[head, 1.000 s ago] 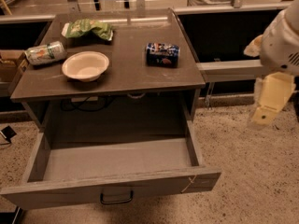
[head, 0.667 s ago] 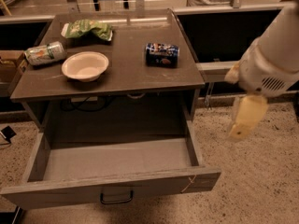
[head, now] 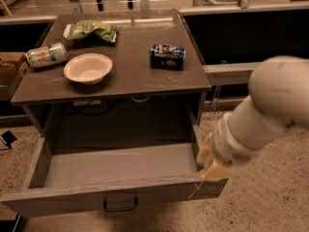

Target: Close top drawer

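The top drawer [head: 72, 197] is pulled fully open and its inside is bare. Its grey front panel runs along the bottom of the view, with a dark bail handle [head: 120, 204] in the middle and a white string [head: 194, 191] at the right end. My gripper [head: 210, 164] sits at the drawer's front right corner, at the end of the white arm [head: 270, 105] that comes in from the right. It overlaps the top edge of the front panel; I cannot tell whether it touches it.
On the cabinet top [head: 130, 71] lie a white bowl [head: 88, 67], a tipped can [head: 47, 55], a green chip bag [head: 91, 30] and a blue can on its side [head: 167, 56]. Speckled floor [head: 270, 197] lies to the right. A cardboard box [head: 9, 66] stands at left.
My arm has swung in from the right and down, bringing the gripper from beside the cabinet to the drawer's front right corner. The drawer has not moved.
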`<state>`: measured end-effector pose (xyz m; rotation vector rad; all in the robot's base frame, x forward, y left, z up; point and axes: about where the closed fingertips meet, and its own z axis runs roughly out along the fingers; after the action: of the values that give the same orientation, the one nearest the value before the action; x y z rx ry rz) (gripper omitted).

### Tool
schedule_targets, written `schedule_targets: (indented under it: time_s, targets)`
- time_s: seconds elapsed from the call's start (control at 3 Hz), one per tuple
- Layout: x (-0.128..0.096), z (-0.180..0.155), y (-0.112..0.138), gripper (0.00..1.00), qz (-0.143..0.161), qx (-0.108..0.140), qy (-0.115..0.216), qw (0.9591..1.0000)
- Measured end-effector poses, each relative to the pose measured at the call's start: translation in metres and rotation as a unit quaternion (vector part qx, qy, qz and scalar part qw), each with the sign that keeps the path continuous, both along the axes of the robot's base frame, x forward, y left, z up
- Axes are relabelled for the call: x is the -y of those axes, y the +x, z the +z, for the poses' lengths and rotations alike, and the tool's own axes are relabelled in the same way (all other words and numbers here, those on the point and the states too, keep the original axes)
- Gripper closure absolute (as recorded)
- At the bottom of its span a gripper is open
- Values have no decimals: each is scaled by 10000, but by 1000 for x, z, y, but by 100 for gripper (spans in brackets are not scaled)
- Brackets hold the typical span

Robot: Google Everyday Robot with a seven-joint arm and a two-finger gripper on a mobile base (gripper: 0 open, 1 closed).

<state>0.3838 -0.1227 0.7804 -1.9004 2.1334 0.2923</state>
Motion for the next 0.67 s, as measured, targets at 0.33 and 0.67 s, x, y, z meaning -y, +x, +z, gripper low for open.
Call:
schedule_targets:
  time_s: [0.33,0.67]
  targets:
    - [-15,-41,-26,85,340,-11,377,9987]
    - [-28,-66,-45,100,676,73,630,9957]
